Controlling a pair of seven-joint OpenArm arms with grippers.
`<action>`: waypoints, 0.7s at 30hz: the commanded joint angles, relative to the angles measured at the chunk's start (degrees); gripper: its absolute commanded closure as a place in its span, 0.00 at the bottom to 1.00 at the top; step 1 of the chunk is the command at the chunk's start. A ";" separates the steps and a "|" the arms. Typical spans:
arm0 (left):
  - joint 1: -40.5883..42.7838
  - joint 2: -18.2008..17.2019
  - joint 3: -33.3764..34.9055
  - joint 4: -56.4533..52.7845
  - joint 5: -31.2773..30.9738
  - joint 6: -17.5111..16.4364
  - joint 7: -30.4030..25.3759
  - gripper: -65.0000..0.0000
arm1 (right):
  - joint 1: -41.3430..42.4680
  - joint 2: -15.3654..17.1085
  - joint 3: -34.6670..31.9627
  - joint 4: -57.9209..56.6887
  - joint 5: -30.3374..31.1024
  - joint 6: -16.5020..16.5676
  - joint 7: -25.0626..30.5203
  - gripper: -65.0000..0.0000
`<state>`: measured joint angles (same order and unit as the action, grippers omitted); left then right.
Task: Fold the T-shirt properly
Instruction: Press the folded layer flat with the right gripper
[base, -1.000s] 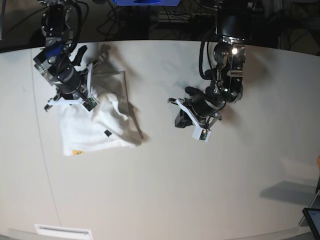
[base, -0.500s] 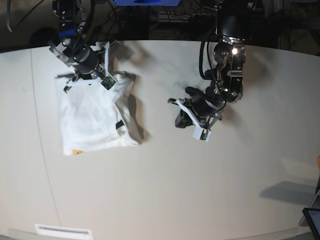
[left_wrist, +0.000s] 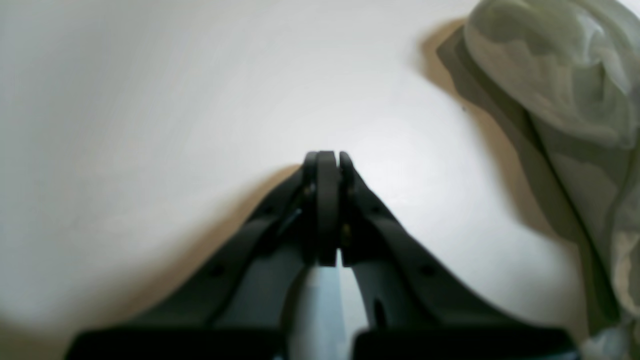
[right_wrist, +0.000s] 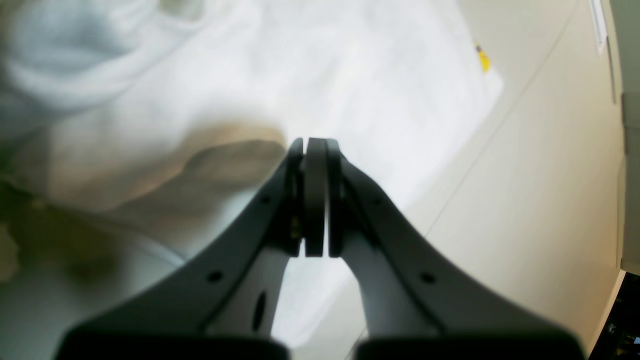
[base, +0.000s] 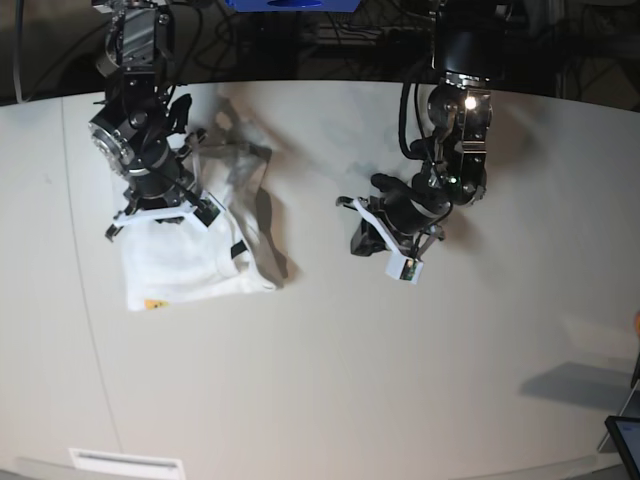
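Note:
The T-shirt lies as a white folded bundle on the left of the table, rumpled along its back and right edges, with a small yellow print at its front left corner. My right gripper hangs over the bundle's back half. In the right wrist view it is shut with nothing between its pads, above the white T-shirt. My left gripper rests low over bare table to the right of the shirt. It is shut and empty, with the T-shirt's crumpled edge off to one side.
The pale table stretches forward and right of the shirt. A white strip lies at the front left edge. A dark device corner shows at the front right. Cables and dark equipment line the back.
The right gripper first carried a flap toward the back of the table, then came forward again over the shirt; the bundle's back edge now lies rumpled. The left arm has not moved.

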<state>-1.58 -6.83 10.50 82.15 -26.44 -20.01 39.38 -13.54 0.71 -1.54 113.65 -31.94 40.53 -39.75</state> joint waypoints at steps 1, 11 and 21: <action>-0.57 -0.16 -0.08 0.44 0.46 -0.08 0.76 1.00 | 0.92 -0.93 -0.09 1.04 -0.01 -0.53 0.32 1.00; -0.57 -0.25 -0.08 0.53 0.46 -0.08 0.76 1.00 | -0.04 -5.68 -8.61 0.77 -0.19 -0.53 -1.18 1.00; -0.22 -1.13 -0.17 1.50 0.55 -0.08 0.67 1.00 | -1.80 -5.77 -14.33 -0.37 0.25 -0.53 -2.49 1.00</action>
<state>-1.30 -7.81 10.48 82.76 -26.39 -20.03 39.42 -15.84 -4.89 -15.94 112.53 -31.51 40.51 -42.76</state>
